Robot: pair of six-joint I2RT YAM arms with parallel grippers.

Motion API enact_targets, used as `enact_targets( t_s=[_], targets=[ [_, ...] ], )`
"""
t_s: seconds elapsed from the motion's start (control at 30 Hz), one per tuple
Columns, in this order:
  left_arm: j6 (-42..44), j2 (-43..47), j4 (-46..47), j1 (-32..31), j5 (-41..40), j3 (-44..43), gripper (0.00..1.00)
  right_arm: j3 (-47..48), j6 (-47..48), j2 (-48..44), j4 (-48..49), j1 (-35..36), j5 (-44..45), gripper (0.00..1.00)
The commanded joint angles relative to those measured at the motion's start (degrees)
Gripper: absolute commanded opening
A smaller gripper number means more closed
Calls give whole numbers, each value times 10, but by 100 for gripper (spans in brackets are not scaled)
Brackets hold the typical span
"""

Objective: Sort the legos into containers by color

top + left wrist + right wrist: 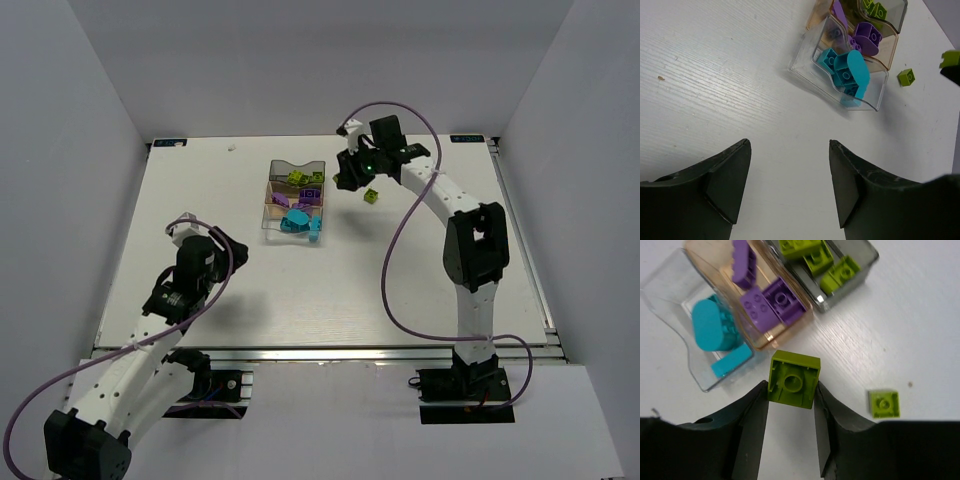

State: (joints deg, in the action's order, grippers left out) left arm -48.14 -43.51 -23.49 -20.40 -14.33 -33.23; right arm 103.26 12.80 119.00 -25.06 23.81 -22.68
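A lime-green square plastic brick (794, 377) is shown clamped in the right gripper (791, 389) beside the bins, the smoky grey transparent bin (867, 255) lying near, at the row's far end.

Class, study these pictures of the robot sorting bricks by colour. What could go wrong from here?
The right pincer pinches the held lime brick only near one edge, so it might slip out. The grey bin sits right against the amber bin of purple bricks; an early release could mis-sort. The loose lime brick might get nudged.
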Motion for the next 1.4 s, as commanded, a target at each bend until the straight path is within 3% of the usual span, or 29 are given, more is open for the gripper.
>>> enact_targets(
  t_s=[0.0, 0.23, 0.57, 0.67, 0.87, 0.9, 1.0, 1.1, 1.27, 1.37],
  targets=[
    [-4, 17, 11, 2, 2, 4, 73, 71, 64, 25, 16, 20, -71, 0],
    [-9, 40, -5, 2, 2, 6, 73, 124, 50, 83, 104, 33, -69, 0],
    [-20, 64, -23, 2, -1, 18, 74, 191, -8, 167, 185, 47, 2, 0],
    [-23, 69, -31, 2, -2, 18, 74, 193, -15, 179, 205, 53, 25, 7],
    [-26, 77, -45, 2, -4, 15, 74, 197, -20, 200, 229, 61, 51, 39],
    [-26, 79, -47, 2, -4, 15, 74, 197, -19, 202, 230, 61, 54, 50],
    [-27, 80, -51, 2, -4, 14, 74, 198, -14, 207, 237, 61, 59, 68],
    [-28, 81, -48, 2, -4, 13, 74, 199, -4, 201, 235, 60, 63, 76],
    [-27, 73, -37, 2, -1, 13, 74, 191, 10, 155, 222, 52, 73, 79],
    [-27, 67, -20, 2, 2, 18, 74, 126, -2, 102, 243, 36, 103, 65]
  ],
)
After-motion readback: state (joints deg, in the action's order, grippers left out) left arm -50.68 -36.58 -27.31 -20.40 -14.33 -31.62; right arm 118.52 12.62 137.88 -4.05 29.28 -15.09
